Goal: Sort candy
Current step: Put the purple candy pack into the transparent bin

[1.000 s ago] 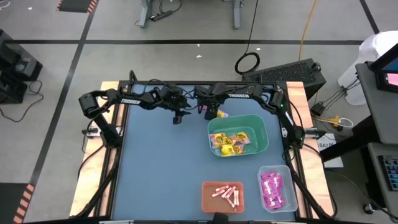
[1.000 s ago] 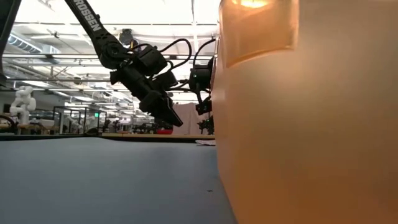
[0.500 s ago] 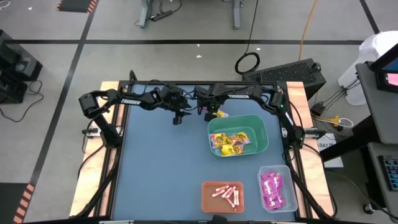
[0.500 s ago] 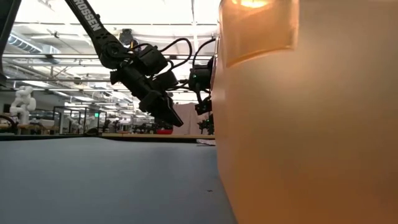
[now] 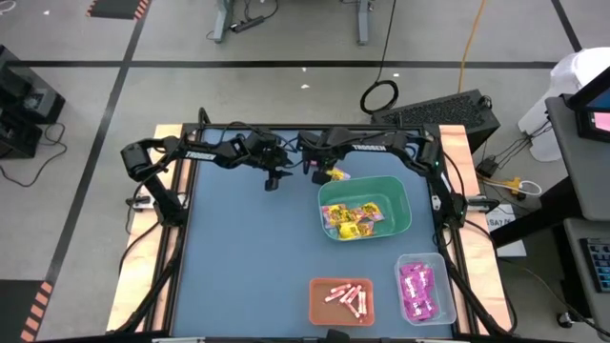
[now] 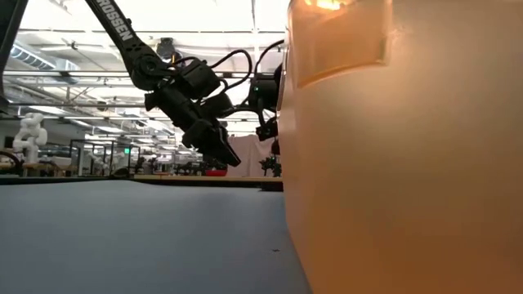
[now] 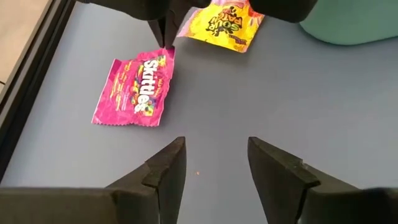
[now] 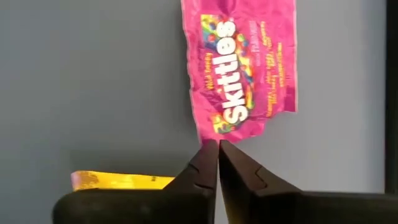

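Observation:
A magenta candy packet is at the far edge of the blue table, and my right gripper is shut on it from above. Beside it, a yellow candy packet lies flat on the table, close to the green bin. My left gripper hovers open just left of the packets, pointing at them and touching nothing. In the high view, my right gripper and left gripper stand close together. My right gripper pinches one corner of the magenta packet between its two fingertips. The fingers come from above, pointing down. The rest of the packet spreads away from the fingers; I cannot tell whether it is lifted.
The green bin holds yellow packets. An orange bin with pink-white sticks and a clear bin with magenta packets stand at the near edge. The orange bin's wall fills the right half of the low view. The table's left half is bare blue.
My right gripper has risen a little above the table's far edge.

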`<state>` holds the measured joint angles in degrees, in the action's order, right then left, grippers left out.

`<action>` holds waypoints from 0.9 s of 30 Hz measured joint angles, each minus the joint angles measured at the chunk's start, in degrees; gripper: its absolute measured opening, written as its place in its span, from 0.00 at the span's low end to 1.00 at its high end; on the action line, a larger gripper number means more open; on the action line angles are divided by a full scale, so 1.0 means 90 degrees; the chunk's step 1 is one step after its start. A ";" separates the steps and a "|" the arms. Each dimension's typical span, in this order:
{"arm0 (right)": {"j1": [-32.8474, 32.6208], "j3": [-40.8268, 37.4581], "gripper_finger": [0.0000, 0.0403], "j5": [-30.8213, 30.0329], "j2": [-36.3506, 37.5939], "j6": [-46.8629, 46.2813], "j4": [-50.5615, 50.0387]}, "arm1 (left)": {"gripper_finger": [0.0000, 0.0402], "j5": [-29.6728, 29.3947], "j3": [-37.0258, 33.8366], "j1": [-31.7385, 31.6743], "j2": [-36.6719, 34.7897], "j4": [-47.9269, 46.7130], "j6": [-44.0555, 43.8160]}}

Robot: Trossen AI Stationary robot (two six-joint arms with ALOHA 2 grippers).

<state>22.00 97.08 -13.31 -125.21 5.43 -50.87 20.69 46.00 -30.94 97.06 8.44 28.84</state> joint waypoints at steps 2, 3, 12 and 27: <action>-0.0004 0.0000 0.04 0.0020 0.0000 -0.0030 0.0013 | 0.44 0.0000 0.0000 0.0000 0.0000 0.0005 0.0000; -0.0005 0.0004 0.06 0.0020 0.0002 -0.0055 0.0020 | 0.44 0.0000 0.0000 0.0000 0.0000 0.0008 0.0002; 0.0019 0.0005 0.32 0.0247 0.0002 -0.0529 0.0183 | 0.44 0.0000 0.0000 0.0041 0.0000 0.0008 0.0002; 0.0049 0.0024 0.30 0.0174 -0.0284 -0.0575 0.0243 | 0.44 0.0002 -0.0002 0.0219 0.0002 0.0021 0.0068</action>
<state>22.44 97.30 -11.74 -127.76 0.25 -48.68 20.71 45.98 -28.97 97.08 8.62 29.45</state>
